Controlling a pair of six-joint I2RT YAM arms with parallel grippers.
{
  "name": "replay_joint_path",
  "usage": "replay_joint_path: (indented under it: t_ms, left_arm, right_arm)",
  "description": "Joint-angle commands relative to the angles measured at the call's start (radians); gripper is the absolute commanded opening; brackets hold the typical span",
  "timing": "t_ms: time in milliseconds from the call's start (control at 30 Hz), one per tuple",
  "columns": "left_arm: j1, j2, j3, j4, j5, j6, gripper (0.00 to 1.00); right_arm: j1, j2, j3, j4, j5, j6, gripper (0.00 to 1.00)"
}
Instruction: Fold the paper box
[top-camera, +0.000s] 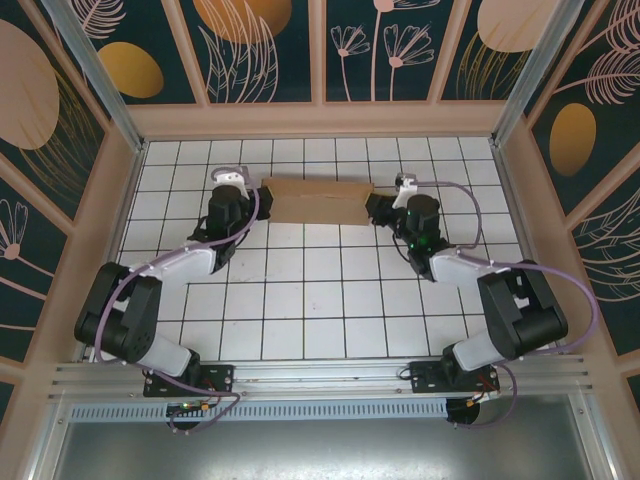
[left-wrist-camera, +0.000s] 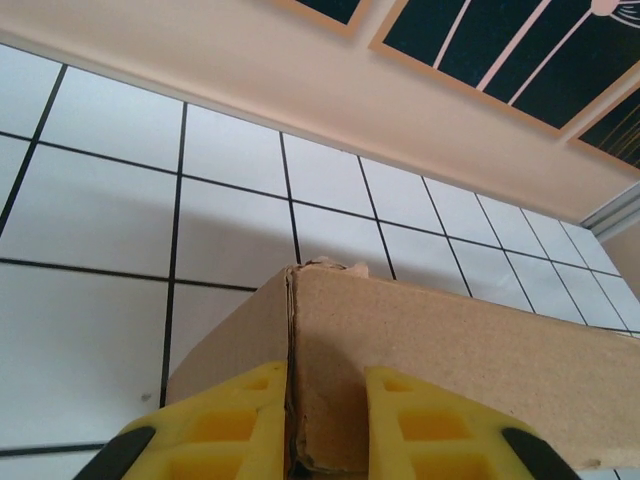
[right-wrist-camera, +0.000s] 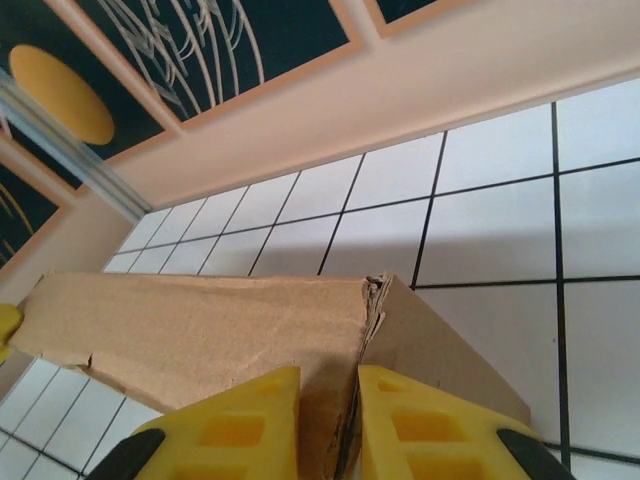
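Paper box (left-wrist-camera: 450, 340) shows frayed corners from wrist views.

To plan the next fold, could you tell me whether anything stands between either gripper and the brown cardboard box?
Nothing visible does: the left gripper and right gripper each pinch an end corner of the brown cardboard box.

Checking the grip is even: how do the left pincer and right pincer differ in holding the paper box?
The left pincer clamps the paper box at its left end; the right pincer clamps its right end. The left pincer's fingers stand wider apart than the right pincer's. Both straddle a frayed corner crease, one yellow finger on each side.
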Motion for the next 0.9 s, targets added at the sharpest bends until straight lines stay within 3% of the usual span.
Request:
replay_joint_path:
  t_ms: [0, 233, 433, 700, 867]
  left_arm:
    - [-0.081, -0.035, -0.084, 0.011, 0.083, -0.022, 0.21]
    - [-0.159, -0.111, -0.208, -0.003, 0.027, -0.083, 0.24]
    - [-0.178, -0.172, -0.313, -0.004, 0.021, -0.117, 0.27]
    - [-0.178, 0.006, -0.284, 0.030, 0.032, -0.125, 0.31]
    - [-0.177, 0.096, -0.212, -0.020, -0.028, -0.099, 0.33]
  right_arm:
    - [0.101, -0.058, -0.091, 0.121, -0.081, -0.065, 0.19]
    - [0.138, -0.148, -0.261, 0.199, -0.022, -0.057, 0.19]
    - [0.196, -0.198, -0.332, 0.162, 0.016, -0.044, 0.23]
    - [0.169, -0.048, -0.282, 0.073, 0.063, -0.005, 0.27]
    - [0.107, 0.067, -0.219, 0.009, 0.028, 0.043, 0.29]
